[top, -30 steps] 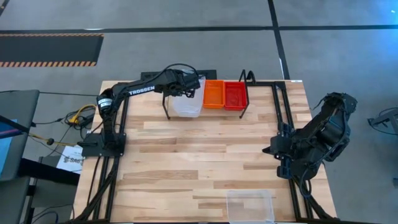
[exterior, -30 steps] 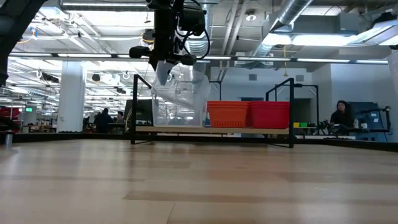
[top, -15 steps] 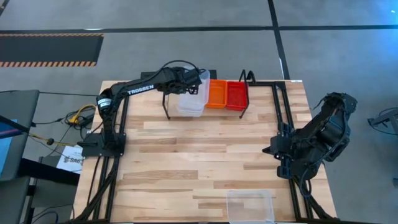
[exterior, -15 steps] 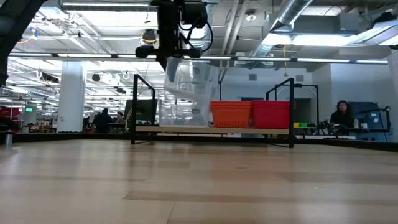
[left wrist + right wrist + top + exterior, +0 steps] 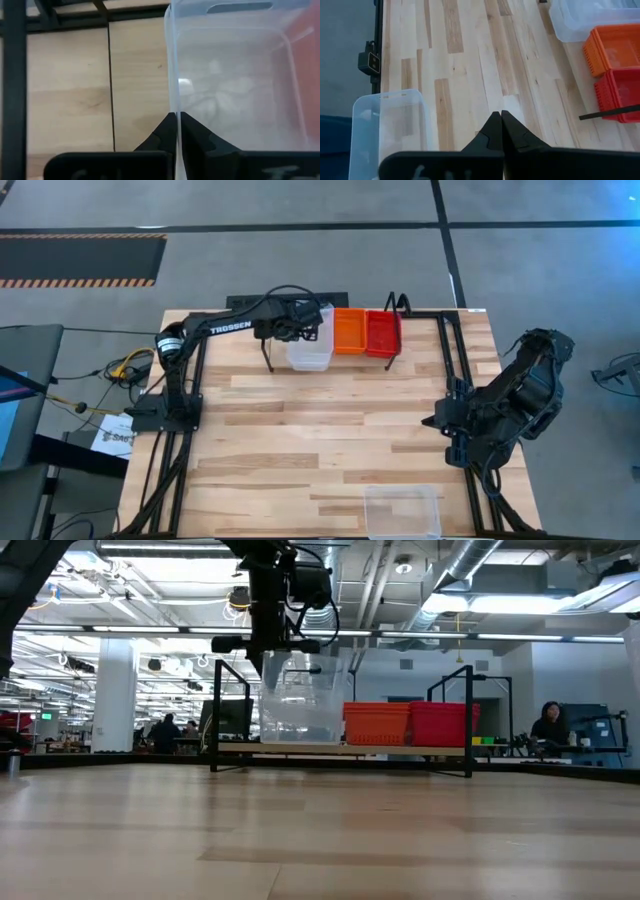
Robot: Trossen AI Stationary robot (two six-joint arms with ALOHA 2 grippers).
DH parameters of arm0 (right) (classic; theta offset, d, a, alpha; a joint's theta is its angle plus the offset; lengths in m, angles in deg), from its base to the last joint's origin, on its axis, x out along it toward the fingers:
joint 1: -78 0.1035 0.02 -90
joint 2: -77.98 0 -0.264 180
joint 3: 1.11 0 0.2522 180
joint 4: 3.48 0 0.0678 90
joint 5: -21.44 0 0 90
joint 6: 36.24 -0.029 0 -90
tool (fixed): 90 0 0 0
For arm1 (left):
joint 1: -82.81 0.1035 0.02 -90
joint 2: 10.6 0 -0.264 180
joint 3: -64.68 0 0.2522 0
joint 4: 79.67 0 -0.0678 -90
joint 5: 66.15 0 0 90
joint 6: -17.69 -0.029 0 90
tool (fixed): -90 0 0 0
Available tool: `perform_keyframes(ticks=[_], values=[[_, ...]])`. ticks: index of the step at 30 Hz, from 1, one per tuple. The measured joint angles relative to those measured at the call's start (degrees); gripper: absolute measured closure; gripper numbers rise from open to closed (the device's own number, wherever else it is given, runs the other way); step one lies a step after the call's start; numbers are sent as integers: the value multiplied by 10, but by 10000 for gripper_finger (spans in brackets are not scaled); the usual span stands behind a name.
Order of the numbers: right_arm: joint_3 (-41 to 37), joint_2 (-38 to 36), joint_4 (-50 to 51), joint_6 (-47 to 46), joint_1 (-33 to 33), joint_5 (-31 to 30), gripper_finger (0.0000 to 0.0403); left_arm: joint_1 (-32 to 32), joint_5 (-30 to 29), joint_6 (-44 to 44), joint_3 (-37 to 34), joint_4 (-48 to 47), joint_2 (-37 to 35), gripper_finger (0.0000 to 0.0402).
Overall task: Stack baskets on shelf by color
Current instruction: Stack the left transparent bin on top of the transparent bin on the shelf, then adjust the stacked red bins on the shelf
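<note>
My left gripper (image 5: 296, 331) is shut on a clear basket (image 5: 310, 348) at the left end of the black wire shelf (image 5: 340, 748), at the table's far side. In the low view this basket (image 5: 300, 690) stands level, and its bottom appears to sit inside a second clear basket (image 5: 298, 722) on the shelf. An orange basket (image 5: 348, 330) and a red basket (image 5: 381, 332) stand beside it on the shelf. Another clear basket (image 5: 402, 510) rests on the table at the near edge. My right gripper (image 5: 501, 119) is shut with nothing in it, raised over the table's right side. My left gripper pinches the clear basket's upright wall on the table's left side, at its rim (image 5: 173, 102), with one finger (image 5: 192, 135) inside the basket and one outside. The fingers come from above, slanting down from the left. The basket stands level over the shelf's left end.
A larger black tube frame (image 5: 445, 350) runs along the table's sides and back. Bare wood lies between the shelf and the near clear basket (image 5: 390, 130). People and desks show in the room beyond the table.
My left gripper has come down at the shelf's left end and turned a little, staying shut on the clear basket. The basket, tilted and raised before, has swung level and sunk toward the clear basket on the shelf.
</note>
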Motion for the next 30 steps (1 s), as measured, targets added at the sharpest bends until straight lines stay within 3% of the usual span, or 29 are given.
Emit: perform_keyframes(ticks=[9, 18, 24, 30], values=[[0, 0, 0, 2, 0, 0, 401, -1, -17, 9, -36, 10, 0, 392], [0, 0, 0, 2, 0, 0, 401, -1, -15, -59, 3, 1, -1, 298], [0, 0, -5, 2, 0, -2, 401, -1, 16, -98, 35, -26, -1, 240], [0, 0, -4, 11, -3, -20, 401, -1, 102, -148, 84, -48, -1, 224]])
